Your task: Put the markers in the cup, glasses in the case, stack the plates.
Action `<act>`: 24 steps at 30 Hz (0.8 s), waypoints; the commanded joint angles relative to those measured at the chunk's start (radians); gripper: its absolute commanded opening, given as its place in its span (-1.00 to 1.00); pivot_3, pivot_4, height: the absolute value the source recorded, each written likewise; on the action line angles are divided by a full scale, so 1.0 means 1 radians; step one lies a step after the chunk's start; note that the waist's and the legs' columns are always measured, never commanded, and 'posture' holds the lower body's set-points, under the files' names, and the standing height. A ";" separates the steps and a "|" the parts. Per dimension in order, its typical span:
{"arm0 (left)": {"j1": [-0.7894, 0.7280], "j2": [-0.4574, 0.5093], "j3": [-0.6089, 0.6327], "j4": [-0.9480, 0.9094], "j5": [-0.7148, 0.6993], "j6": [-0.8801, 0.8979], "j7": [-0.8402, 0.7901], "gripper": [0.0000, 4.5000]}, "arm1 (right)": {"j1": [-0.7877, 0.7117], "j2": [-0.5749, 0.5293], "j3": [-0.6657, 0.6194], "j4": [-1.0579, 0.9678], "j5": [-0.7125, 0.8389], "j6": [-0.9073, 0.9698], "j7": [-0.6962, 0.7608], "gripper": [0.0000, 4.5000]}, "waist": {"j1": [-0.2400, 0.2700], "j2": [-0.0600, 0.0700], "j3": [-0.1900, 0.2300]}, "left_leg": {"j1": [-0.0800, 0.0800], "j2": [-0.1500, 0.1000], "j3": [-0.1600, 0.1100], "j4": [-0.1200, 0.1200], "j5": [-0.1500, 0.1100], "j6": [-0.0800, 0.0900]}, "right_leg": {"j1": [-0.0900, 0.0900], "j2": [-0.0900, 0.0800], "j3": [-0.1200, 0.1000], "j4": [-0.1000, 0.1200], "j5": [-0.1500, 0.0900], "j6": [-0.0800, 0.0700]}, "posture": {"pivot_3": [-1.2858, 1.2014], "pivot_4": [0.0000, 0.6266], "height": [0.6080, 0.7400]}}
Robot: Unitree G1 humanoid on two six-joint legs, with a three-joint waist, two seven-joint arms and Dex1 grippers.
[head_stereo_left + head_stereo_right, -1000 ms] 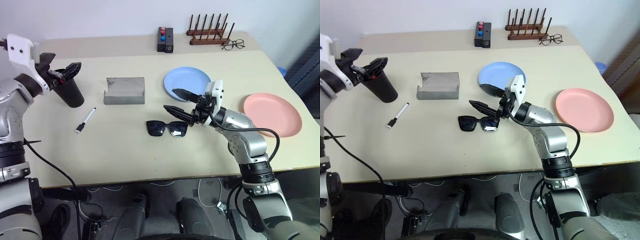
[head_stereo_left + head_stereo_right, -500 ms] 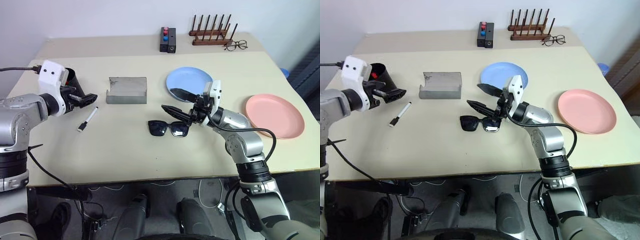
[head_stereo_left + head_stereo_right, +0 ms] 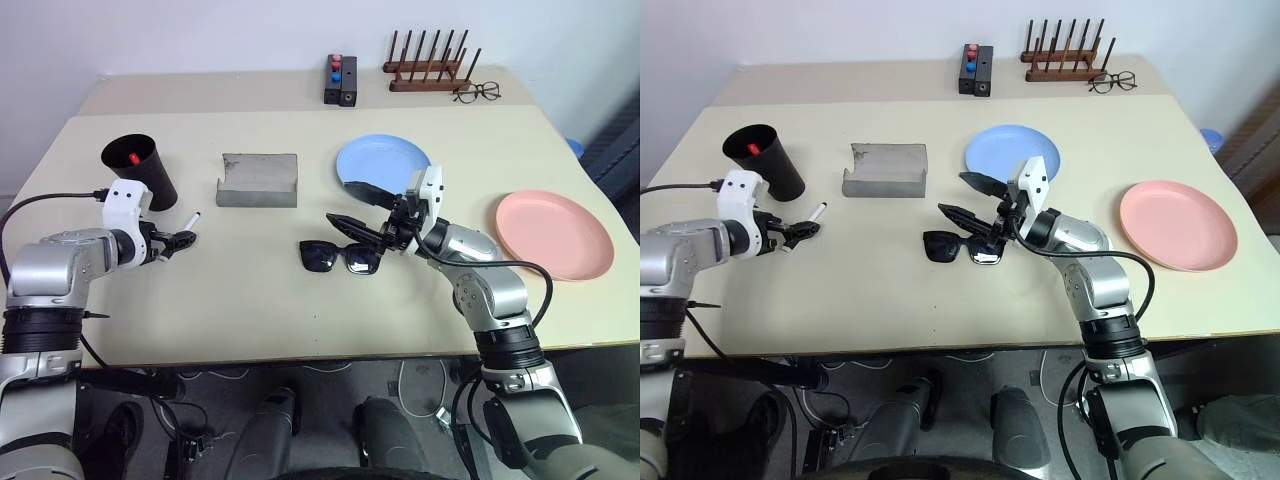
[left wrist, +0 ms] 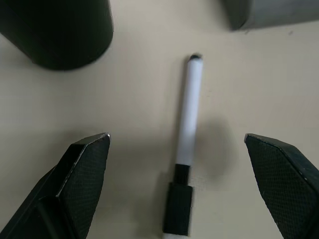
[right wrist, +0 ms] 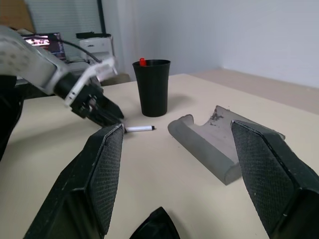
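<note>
**Left arm has come down from the cup to the white marker**

The white marker (image 4: 188,144) lies flat on the table (image 3: 250,300), just beside the black cup (image 3: 140,172), with its black cap toward the robot. A second ago the left gripper (image 3: 178,241) was up at the rim of the cup; now it is low over the table, and its two fingers stand wide apart with the marker between them, on neither side touching it. A red cap (image 3: 133,158) shows inside the cup, so one marker seems to be already in place. I judge that the step in hand is the pick of the second marker, and that only closing on the pen and a short lift to the cup are left for this part.

The sunglasses (image 3: 340,256) lie folded open near the middle of the table, well apart from the grey case (image 3: 257,180), which stands open beside the cup. The right gripper (image 3: 352,204) has not moved: it hangs above the sunglasses, jaws apart, holding nothing. If its lower finger touches the frame is hard to tell from the head views.

The blue plate (image 3: 385,160) and the pink plate (image 3: 555,233) are still apart, not stacked.
</note>
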 commanded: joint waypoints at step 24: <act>0.270 0.242 0.207 -0.425 -0.083 0.450 -0.086 -0.99 | -0.005 0.005 0.005 -0.021 -0.017 -0.042 0.000 0.55 | 0.000 0.001 0.000 | 0.000 0.001 0.000 -0.002 0.000 -0.001 | -0.004 -0.002 0.000 -0.001 -0.001 -0.001 | 0.03 -0.52 0.98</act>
